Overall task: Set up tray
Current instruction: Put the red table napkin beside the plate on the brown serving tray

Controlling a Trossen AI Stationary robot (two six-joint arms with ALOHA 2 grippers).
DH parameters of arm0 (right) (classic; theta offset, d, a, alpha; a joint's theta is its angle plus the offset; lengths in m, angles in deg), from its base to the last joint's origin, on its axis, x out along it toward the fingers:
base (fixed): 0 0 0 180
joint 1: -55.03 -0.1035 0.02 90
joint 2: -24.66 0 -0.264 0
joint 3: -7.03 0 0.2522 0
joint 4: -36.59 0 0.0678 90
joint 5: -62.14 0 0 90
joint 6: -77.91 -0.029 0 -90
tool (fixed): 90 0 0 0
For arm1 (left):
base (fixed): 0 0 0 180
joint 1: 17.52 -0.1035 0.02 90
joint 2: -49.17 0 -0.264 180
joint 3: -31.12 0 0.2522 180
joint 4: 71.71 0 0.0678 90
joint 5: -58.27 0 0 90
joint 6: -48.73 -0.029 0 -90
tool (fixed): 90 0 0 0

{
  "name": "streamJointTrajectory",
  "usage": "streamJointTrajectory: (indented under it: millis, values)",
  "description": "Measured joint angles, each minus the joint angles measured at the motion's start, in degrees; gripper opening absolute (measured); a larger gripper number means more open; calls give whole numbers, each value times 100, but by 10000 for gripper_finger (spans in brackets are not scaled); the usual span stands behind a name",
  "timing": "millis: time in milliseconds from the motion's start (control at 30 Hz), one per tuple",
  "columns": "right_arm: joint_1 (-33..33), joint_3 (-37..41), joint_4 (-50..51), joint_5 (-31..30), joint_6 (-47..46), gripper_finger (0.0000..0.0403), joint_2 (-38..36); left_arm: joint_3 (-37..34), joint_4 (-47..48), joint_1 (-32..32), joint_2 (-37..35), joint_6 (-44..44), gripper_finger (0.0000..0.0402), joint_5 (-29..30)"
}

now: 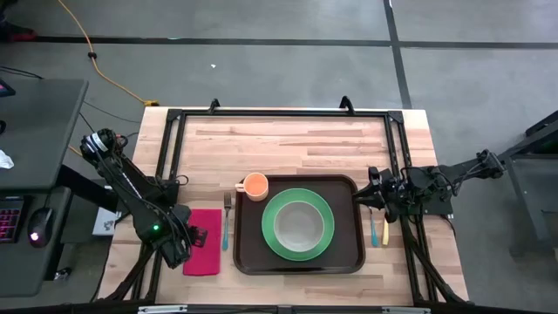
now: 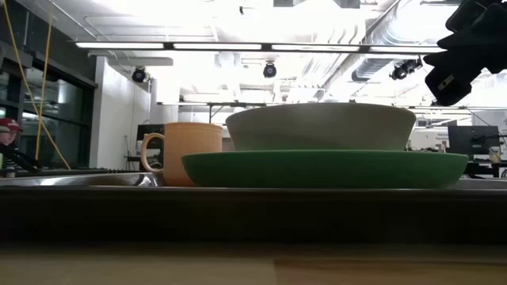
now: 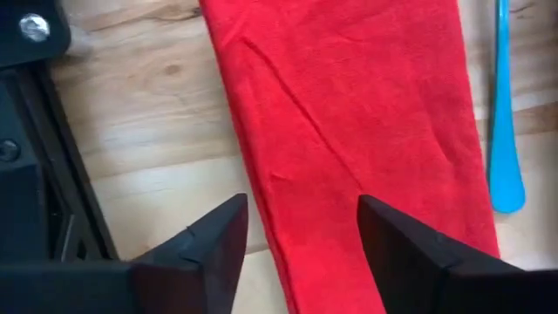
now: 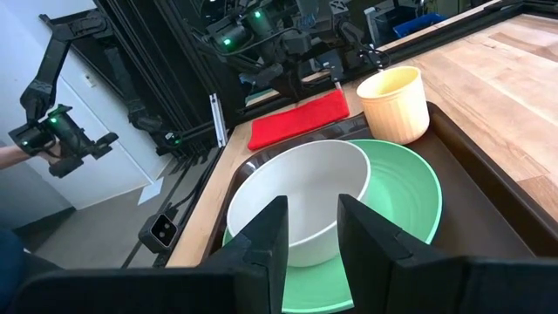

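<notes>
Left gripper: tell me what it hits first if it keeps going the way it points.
Most likely the red napkin: the left gripper stands open just above it, one edge between the fingers, with the wooden table beneath.

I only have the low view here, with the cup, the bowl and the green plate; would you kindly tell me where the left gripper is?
Observer: The left gripper hangs over the red napkin, left of the tray, with its fingers apart and holding nothing.
Operator: Thank you. Is there any cutlery out yet?
Observer: Yes, a fork with a blue handle lies between the napkin and the tray.
Operator: And the right gripper?
Observer: The right gripper sits at the tray's right edge, above a utensil lying on the table.
</notes>
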Motion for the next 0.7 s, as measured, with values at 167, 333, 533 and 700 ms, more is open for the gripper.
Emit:
streamJointTrajectory:
  millis: [167, 333, 533, 700]
  values:
    - [1, 0, 1, 2, 0, 78, 0, -157, 1, 0, 5, 392, 265, -249]
    - [1, 0, 0, 2, 0, 78, 0, -581, -760, 0, 3, 571, 266, -250]
    - [2, 0, 0, 4, 0, 78, -2, -1153, -1726, -11, -35, 624, 266, -288]
    - [2, 0, -12, 3, 0, 78, -4, -1117, -1549, -9, -25, 675, 266, -334]
